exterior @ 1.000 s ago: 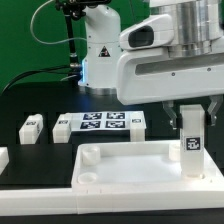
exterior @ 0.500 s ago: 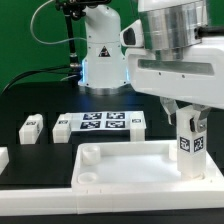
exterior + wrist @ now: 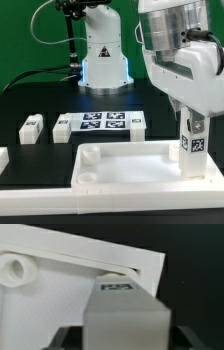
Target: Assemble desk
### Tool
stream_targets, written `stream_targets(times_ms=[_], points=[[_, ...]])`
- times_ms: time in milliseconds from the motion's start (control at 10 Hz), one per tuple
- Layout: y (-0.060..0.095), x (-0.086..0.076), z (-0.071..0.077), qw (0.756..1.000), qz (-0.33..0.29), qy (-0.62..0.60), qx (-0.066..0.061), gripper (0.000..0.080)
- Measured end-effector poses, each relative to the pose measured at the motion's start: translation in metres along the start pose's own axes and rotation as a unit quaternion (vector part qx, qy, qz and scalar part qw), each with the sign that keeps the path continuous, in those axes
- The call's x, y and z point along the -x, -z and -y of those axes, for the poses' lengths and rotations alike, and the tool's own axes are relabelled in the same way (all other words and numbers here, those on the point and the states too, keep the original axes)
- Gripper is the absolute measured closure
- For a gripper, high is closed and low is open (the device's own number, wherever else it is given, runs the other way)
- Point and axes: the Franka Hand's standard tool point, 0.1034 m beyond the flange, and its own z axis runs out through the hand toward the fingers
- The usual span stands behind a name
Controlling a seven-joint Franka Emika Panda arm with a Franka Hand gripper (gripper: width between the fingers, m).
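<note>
So the gripper (image 3: 192,112) has a white square leg (image 3: 191,152) between its fingers, upright, with the little black-and-white tag facing the exterior camera. The jaws are a little further apart than the leg is wide. In the wrist view the dark fingers just peek out on either side of the leg (image 3: 120,314).

The leg's lower end sits inside the tabletop (image 3: 130,186), at the near corner on the exterior view's right, tight against the raised rim. The wrist view shows the same thing: its tip is tucked into the corner of the tabletop (image 3: 60,297). The leg hides whatever is under it, so I can't tell if it's seated in a hole or just resting there. Another round socket (image 3: 15,269) is open and in plain sight, well apart from the leg.

Around it on the black table (image 3: 40,150): the marker board (image 3: 100,123) lies behind the tabletop, with a spare leg (image 3: 62,126) just beside its left end and another one (image 3: 137,122) at its right end. A third spare leg (image 3: 32,126) lies further left. A white part (image 3: 3,158) is cut off by the frame edge, no idea which. The arm's white body blocks most of the right side.
</note>
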Motion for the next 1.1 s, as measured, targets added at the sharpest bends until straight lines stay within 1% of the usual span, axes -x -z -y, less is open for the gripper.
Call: stream_targets(times_ms=[100, 200, 300, 500, 800, 1000, 1100], points=[[0.001, 0.0047, -0.0029, 0.996, 0.006, 0.085, 0.018, 0.0296], [0.004, 0.0038, 0.0005, 0.988, 0.006, 0.156, 0.014, 0.0182], [0.0042, 0.0045, 0.0005, 0.976, 0.008, 0.215, 0.015, 0.016], [0.004, 0.004, 0.0003, 0.96, 0.009, 0.279, 0.014, 0.0151], [0.004, 0.0043, 0.0004, 0.921, 0.01, 0.39, 0.013, 0.0151], [0.0038, 0.0084, 0.003, 0.851, -0.007, 0.526, 0.012, 0.0151], [0.0034, 0.007, 0.0026, 0.851, -0.007, 0.525, 0.013, 0.0151]])
